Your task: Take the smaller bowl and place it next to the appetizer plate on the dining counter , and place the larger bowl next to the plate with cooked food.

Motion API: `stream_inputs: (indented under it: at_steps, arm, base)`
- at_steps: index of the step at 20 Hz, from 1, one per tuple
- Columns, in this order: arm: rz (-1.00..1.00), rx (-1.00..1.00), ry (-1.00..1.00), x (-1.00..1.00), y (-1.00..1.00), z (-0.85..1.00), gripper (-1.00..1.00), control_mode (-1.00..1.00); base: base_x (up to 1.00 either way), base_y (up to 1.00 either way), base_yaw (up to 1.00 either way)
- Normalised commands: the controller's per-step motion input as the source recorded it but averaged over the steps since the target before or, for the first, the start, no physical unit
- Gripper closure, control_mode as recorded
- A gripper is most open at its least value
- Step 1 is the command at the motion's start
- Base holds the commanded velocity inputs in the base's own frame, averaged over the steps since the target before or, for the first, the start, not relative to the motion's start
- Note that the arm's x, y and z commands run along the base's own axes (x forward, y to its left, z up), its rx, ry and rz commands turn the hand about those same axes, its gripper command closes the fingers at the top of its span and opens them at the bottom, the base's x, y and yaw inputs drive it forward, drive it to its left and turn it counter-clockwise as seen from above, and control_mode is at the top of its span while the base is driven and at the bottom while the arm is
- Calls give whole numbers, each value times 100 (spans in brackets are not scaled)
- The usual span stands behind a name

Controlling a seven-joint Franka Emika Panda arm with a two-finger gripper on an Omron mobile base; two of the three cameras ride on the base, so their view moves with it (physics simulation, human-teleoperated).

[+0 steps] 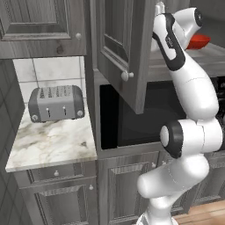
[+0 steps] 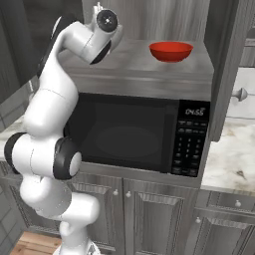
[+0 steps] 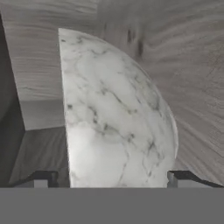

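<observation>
Larger bowl (image 3: pixel 118 127) between spread fingertips (image 3: pixel 177 178), smaller bowl (image 2: pixel 171 51) well apart near shelf edge

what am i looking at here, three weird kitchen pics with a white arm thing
It is a rendered kitchen with a white robot arm on a driving base. Two pictures come from cameras behind the arm, left and right. The third looks along its hand, whose two dark fingertips stand wide apart, holding nothing. Right before them is a marbled grey-white bowl inside the open wooden cabinet. A red bowl sits on the shelf above the microwave. A toaster stands on the side counter.
</observation>
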Motion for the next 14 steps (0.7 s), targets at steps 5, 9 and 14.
stream_inputs:
  at_steps: [5, 9, 14]
  arm:
    - [0, 0, 7, 15, -1, -4, -100, -100]
    - [0, -1, 6, -1, 0, -25, 100, -100]
    - [0, 0, 1, -17, 0, -39, 100, -100]
  base:
    - [0, 0, 0]
    - [0, 0, 0]
    - [0, 0, 0]
